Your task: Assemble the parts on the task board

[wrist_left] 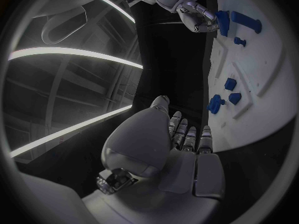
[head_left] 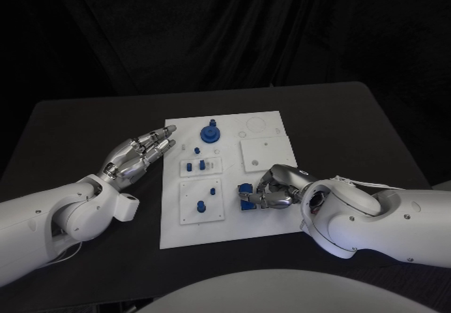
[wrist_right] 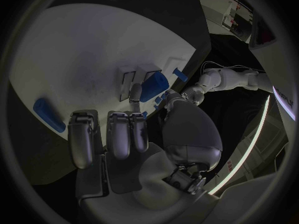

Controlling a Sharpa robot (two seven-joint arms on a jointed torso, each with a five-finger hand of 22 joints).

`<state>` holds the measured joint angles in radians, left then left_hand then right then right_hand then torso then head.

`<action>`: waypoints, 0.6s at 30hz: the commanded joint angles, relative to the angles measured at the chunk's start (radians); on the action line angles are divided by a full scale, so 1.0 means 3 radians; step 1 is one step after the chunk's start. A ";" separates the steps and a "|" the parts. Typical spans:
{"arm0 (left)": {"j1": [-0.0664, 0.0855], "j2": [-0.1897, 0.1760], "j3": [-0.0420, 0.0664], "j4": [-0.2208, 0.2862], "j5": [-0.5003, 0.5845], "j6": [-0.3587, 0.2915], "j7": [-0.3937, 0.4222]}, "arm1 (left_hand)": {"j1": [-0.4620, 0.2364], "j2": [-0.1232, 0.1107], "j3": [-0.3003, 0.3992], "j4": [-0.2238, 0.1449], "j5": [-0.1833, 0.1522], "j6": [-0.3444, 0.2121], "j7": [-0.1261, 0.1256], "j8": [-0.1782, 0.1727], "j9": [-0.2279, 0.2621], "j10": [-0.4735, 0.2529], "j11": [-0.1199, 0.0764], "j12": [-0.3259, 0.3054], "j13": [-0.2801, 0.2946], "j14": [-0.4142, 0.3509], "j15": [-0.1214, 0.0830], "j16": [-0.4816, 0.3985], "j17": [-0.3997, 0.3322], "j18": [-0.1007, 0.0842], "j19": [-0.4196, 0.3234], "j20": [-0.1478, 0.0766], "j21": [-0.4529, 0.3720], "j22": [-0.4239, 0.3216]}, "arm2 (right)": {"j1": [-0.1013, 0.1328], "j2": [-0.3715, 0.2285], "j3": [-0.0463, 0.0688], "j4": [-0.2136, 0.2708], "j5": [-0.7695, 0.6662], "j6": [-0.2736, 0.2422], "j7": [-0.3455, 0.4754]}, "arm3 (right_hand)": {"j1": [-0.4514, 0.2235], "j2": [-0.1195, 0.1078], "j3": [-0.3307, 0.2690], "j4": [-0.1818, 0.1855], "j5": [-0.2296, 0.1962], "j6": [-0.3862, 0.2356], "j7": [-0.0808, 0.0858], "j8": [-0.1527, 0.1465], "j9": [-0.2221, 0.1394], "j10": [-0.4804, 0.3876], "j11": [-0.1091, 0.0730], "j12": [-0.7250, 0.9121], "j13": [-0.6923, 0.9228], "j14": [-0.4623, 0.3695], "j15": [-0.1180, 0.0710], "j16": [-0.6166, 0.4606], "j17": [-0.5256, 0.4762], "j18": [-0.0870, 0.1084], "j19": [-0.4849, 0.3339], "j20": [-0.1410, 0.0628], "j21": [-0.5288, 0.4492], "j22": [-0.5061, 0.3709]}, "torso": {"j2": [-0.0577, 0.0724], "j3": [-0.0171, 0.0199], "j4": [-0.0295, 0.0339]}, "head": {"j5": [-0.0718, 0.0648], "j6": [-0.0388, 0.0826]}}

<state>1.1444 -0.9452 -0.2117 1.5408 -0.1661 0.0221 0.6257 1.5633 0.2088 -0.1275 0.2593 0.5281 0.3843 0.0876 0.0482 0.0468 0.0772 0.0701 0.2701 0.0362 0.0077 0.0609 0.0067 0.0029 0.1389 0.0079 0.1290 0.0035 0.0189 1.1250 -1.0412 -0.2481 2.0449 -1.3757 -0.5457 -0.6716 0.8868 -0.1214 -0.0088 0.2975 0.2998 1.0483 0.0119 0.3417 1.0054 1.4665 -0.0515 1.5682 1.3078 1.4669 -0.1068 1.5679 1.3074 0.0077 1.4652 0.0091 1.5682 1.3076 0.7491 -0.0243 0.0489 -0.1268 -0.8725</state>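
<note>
Right hand [head_left: 268, 191] hovers over the board's [head_left: 259, 222] near right part, fingers curled around a blue part [head_left: 246, 196]. Left hand [head_left: 139, 154] hovers just left of the board over the counter [head_left: 75, 130], fingers spread, holding nothing.

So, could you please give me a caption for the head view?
Right hand grips a blue part over the task board; left hand hovers open beside it.

Dim scene, black backdrop; wrist views fisheye-warped, bright light strips
</note>
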 commanded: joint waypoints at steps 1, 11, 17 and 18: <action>-0.0006 0.0006 0.0003 0.0002 -0.0001 0.0050 0.0031 | 0.0033 0.0005 0.0027 0.0001 0.0019 -0.0012 0.0019 0.0017 0.0004 0.0001 0.0025 0.0006 0.0002 -0.0003 0.0022 -0.0010 0.0000 -0.0002 -0.0002 0.0021 0.0011 0.0005 | -0.0011 -0.0003 0.0000 0.0004 -0.0034 -0.0006 -0.0023 | -0.0048 0.0016 -0.0067 -0.0002 -0.0062 -0.0005 0.0030 -0.0017 0.0002 0.0348 0.0025 0.0009 0.0877 0.0346 0.0033 0.0010 0.0878 -0.0026 0.0352 0.0024 0.0009 0.0877 | 0.0000 -0.0001 0.0001 | 0.0002 0.0000; -0.0009 -0.0003 0.0003 -0.0005 -0.0001 0.0059 0.0030 | 0.0033 0.0005 0.0027 0.0001 0.0019 -0.0012 0.0019 0.0017 0.0004 0.0001 0.0025 0.0006 0.0002 -0.0003 0.0022 -0.0010 0.0000 -0.0002 -0.0002 0.0021 0.0011 0.0005 | -0.0011 -0.0074 0.0000 0.0050 -0.0110 -0.0191 0.0145 | 0.0012 0.0093 -0.0113 -0.0008 -0.0059 -0.0007 0.0033 -0.0018 0.0023 0.0348 0.0029 0.0009 0.0877 0.0346 0.0038 0.0010 0.0878 -0.0026 0.0352 0.0029 0.0009 0.0877 | 0.0001 -0.0001 0.0003 | 0.0012 0.0000; -0.0011 -0.0015 0.0003 -0.0006 -0.0001 0.0060 0.0026 | 0.0033 0.0005 0.0027 0.0001 0.0019 -0.0012 0.0019 0.0017 0.0004 0.0001 0.0025 0.0006 0.0002 -0.0003 0.0022 -0.0010 0.0000 -0.0002 -0.0002 0.0021 0.0011 0.0005 | -0.0011 -0.0138 0.0000 0.0097 -0.0117 -0.0205 0.0260 | 0.0251 0.0074 -0.0114 -0.0012 0.0109 -0.0043 0.0030 0.0023 0.0085 0.0348 0.0027 0.0009 0.0877 0.0346 0.0037 0.0010 0.0878 -0.0026 0.0352 0.0029 0.0009 0.0877 | 0.0001 0.0000 0.0000 | 0.0016 0.0000; -0.0011 -0.0016 0.0003 -0.0005 -0.0001 0.0060 0.0026 | 0.0033 0.0004 0.0030 0.0000 0.0018 -0.0013 0.0020 0.0016 0.0004 0.0000 0.0027 0.0008 0.0003 -0.0001 0.0025 -0.0009 0.0001 -0.0002 -0.0001 0.0025 0.0012 0.0006 | -0.0010 -0.0150 0.0000 0.0108 -0.0118 -0.0198 0.0277 | 0.0272 0.0070 -0.0117 -0.0013 0.0114 -0.0049 0.0030 0.0029 0.0092 0.0348 0.0026 0.0009 0.0877 0.0346 0.0037 0.0010 0.0878 -0.0026 0.0352 0.0029 0.0009 0.0877 | 0.0000 0.0000 0.0000 | 0.0021 0.0000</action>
<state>1.1428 -0.9506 -0.2117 1.5375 -0.1661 0.0276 0.6240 1.5632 0.2088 -0.1256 0.2606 0.5281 0.3843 0.0876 0.0482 0.0467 0.0771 0.0701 0.2701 0.0361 0.0076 0.0609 0.0067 0.0031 0.1390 0.0079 0.1290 0.0035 0.0192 1.1250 -1.0836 -0.2482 2.0711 -1.3967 -0.5808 -0.6288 0.9627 -0.1012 -0.0428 0.2965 0.3285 1.0410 0.0192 0.3467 1.0320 1.4665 -0.0515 1.5682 1.3077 1.4661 -0.1007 1.5679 1.3074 0.0077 1.4652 0.0091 1.5682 1.3079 0.7491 -0.0244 0.0492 -0.1228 -0.8725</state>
